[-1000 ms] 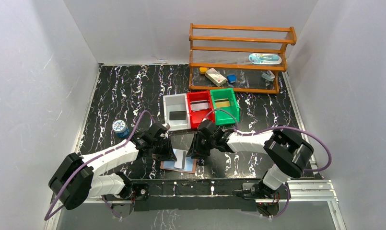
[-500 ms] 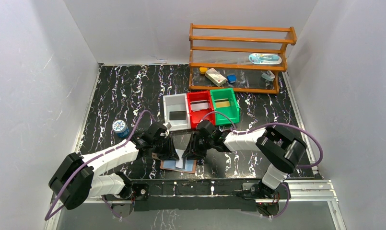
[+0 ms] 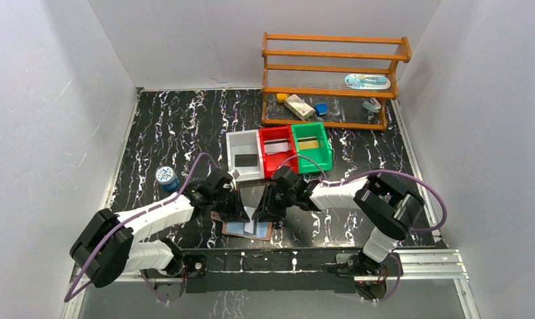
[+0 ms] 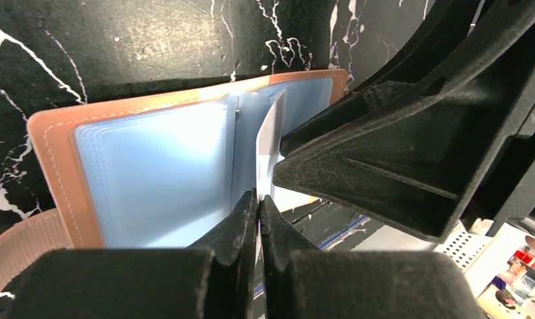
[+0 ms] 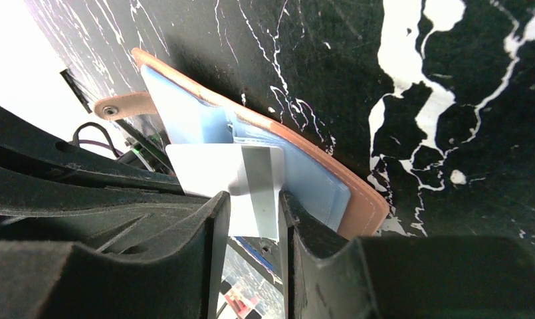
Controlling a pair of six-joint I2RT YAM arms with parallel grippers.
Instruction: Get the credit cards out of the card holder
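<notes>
The tan-brown card holder (image 3: 264, 232) (image 4: 52, 153) (image 5: 361, 199) lies open on the table by the front edge, its light blue lining up. A pale credit card (image 3: 250, 214) (image 4: 270, 143) (image 5: 251, 176) stands up out of its middle fold. My left gripper (image 3: 240, 211) (image 4: 258, 199) is shut on the card's near edge. My right gripper (image 3: 264, 211) (image 5: 254, 212) faces it from the other side, jaws part open, both fingertips against the same face of the card.
A white bin (image 3: 232, 143), a red bin (image 3: 276, 135) and a green bin (image 3: 320, 136) stand in a row just behind the grippers, each with a card inside. Behind them is a wooden rack (image 3: 331, 80) with small items. A blue-lidded jar (image 3: 166, 176) stands at the left.
The right gripper has shifted a little left, closer to the left gripper. The card that lay flatter on the card holder now stands up between the two grippers.
</notes>
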